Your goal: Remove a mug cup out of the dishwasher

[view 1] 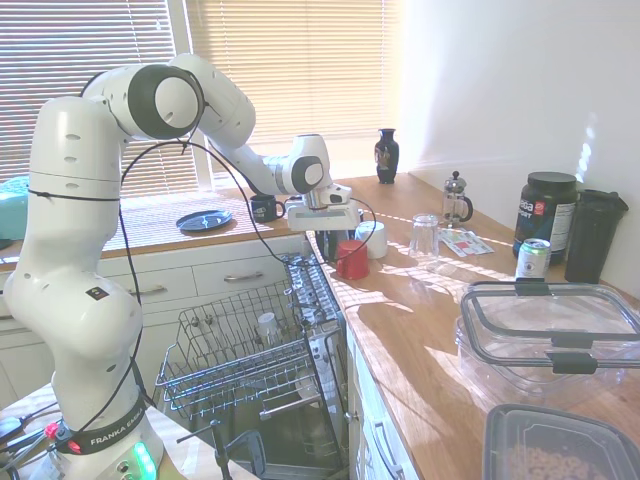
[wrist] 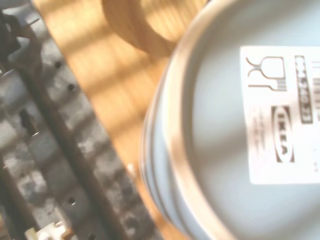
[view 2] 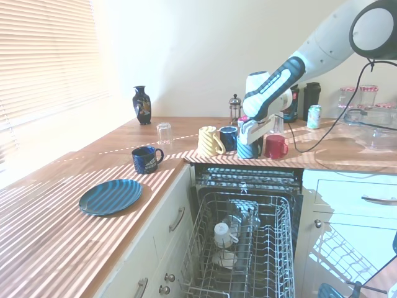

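Gripper [view 2: 250, 144] fingers clamped on the mug cup [view 2: 249, 149], which sits upside down on the countertop [view 2: 205, 158] at its edge, just above the dishwasher [view 2: 248, 248]; pale base w/ sticker fills wrist view [wrist: 240, 130]. Red mug [view 2: 275, 146] just beside it, blue mug [view 2: 228, 138] and yellow mug [view 2: 210, 140] on the other side. Wire rack [view 2: 273, 236] pulled out below, 1 white cup [view 2: 222, 234] inside. Arm stretched over the counter, wrist pointing down.
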Controlling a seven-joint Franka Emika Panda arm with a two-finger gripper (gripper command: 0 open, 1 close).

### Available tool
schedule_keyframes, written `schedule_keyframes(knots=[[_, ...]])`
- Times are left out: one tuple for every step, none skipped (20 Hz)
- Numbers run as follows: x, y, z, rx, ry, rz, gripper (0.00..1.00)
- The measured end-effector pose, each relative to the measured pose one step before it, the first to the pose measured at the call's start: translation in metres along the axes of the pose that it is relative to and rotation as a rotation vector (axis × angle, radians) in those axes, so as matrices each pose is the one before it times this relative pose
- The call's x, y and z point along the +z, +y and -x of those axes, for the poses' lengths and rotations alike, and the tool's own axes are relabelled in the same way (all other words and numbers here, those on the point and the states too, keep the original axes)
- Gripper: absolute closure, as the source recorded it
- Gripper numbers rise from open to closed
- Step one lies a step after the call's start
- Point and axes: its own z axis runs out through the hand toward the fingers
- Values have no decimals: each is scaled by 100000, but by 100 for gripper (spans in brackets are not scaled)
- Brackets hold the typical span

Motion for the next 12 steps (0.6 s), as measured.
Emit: schedule_keyframes(knots=[[65,39,-504,264,-195,139,100],[43,-13,-387,197,-738,171,0],[20,-6,-323,127,-1183,437,0],[-81,-52,-351,323,-717,548,0],[-133,-50,-327,352,-420,360,0],[-159,-22,-332,282,-48,255,0],[-112,26,-243,276,66,154,0],[-17,33,-164,287,77,98,0],[92,47,-52,232,-56,116,0],[122,13,1,123,-142,121,0],[121,-11,14,157,-131,97,0],[122,-17,11,211,-104,84,0]])
